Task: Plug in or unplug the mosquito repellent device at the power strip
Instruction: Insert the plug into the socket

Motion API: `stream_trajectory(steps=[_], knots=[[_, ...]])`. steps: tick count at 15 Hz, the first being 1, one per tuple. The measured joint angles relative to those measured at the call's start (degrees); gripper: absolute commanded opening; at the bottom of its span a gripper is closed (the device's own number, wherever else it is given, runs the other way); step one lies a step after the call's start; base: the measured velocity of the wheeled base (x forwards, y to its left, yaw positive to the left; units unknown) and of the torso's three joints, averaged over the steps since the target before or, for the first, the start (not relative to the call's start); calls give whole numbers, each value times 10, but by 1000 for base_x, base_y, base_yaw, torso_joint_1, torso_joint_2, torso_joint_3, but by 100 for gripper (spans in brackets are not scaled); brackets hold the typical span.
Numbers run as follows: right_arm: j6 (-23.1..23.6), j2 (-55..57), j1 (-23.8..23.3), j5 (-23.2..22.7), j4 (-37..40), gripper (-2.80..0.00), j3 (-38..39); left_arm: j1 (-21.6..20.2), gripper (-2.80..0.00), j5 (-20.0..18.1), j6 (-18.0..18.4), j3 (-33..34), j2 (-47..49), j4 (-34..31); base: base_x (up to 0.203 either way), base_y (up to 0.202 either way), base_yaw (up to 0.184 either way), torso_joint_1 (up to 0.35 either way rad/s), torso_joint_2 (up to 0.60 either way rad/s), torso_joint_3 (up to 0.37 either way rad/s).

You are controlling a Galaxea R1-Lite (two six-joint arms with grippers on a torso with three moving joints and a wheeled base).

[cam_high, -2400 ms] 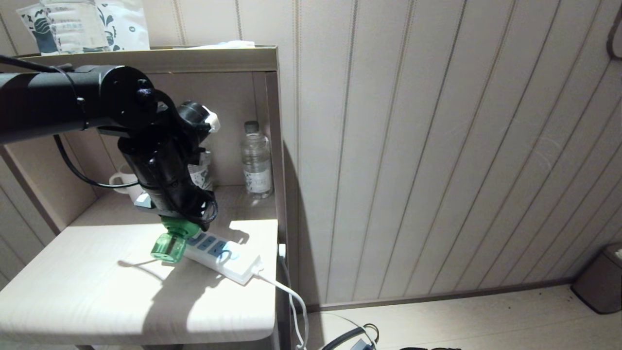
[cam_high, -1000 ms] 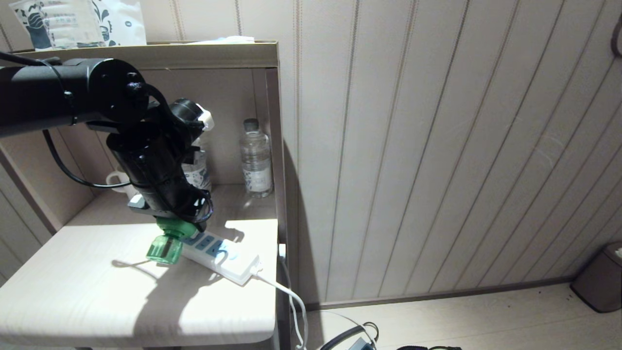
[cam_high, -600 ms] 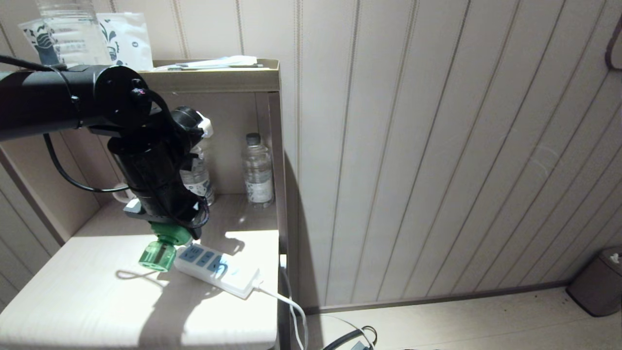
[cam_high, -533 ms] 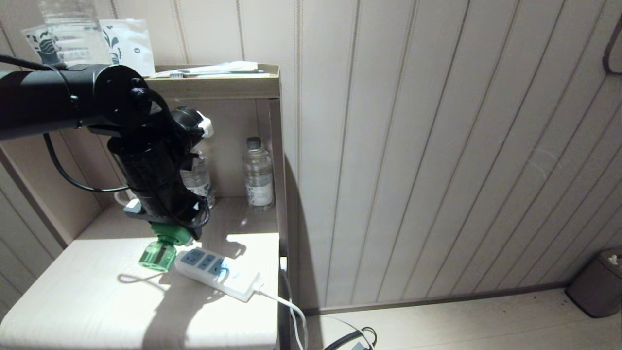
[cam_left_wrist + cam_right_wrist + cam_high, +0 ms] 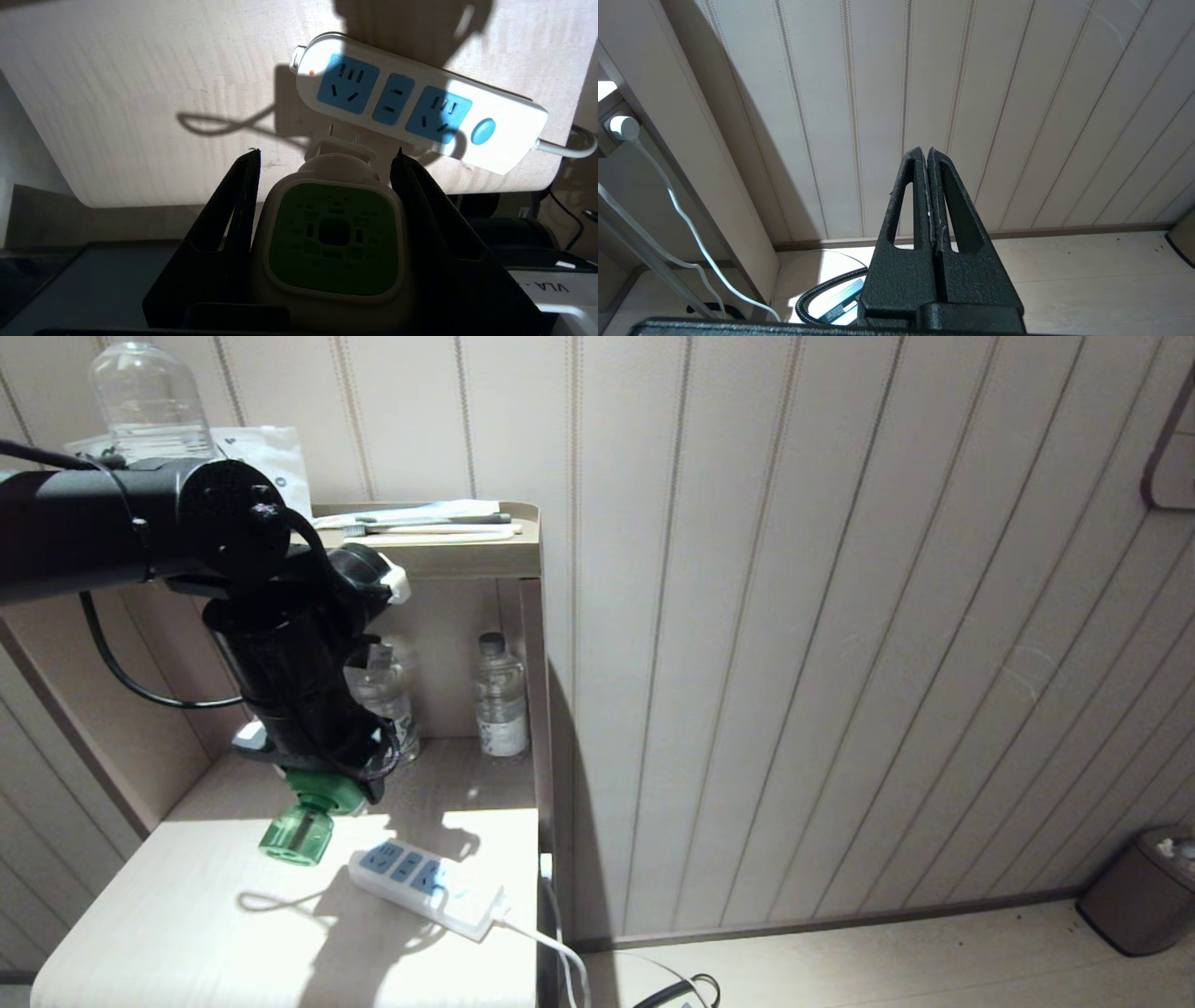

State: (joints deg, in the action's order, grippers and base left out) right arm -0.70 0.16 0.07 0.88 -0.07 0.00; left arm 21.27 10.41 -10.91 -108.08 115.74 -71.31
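Left claw (image 5: 324,156) clamped on the mosquito repellent device (image 5: 303,817), one black finger (image 5: 236,205) on each side of the white-and-green cap (image 5: 332,242). Device held clear above the pale wooden surface (image 5: 187,924), unplugged, translucent green bottle (image 5: 297,833) tilted toward the robot's left, two metal prongs (image 5: 343,137) pointing sideways toward the power strip (image 5: 425,887). Power strip lying flat near the surface's right edge, all blue sockets (image 5: 348,84) free, white cord (image 5: 551,947) trailing off the edge toward the floor. Two clear water bottles (image 5: 501,695) standing in the alcove behind, another bottle (image 5: 149,401) on the shelf above. Right claw (image 5: 928,156) pressed shut on nothing, parked low, facing the panelled wall (image 5: 971,93).
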Motion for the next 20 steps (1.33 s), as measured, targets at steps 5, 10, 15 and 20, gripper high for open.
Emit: stream_trajectory(steps=[5, 10, 15, 20], knots=[[0, 0, 0, 0, 0, -280, 0, 0, -280, 1, 0, 0, 0, -3, 0, 0, 0, 103, -210, -118], [0, 0, 0, 0, 0, -280, 0, 0, -280, -4, 0, 3, 2, -14, 0, 0, 0, 180, -386, -210], [-1, 0, 0, 0, 0, -280, 0, 0, -280, -26, -1, 13, -7, -6, 0, 0, 0, 14, -26, -15], [-1, 0, 0, 0, 0, -280, 0, -6, -280, -65, 0, 113, -70, 41, 0, 0, 0, 0, 0, 0]])
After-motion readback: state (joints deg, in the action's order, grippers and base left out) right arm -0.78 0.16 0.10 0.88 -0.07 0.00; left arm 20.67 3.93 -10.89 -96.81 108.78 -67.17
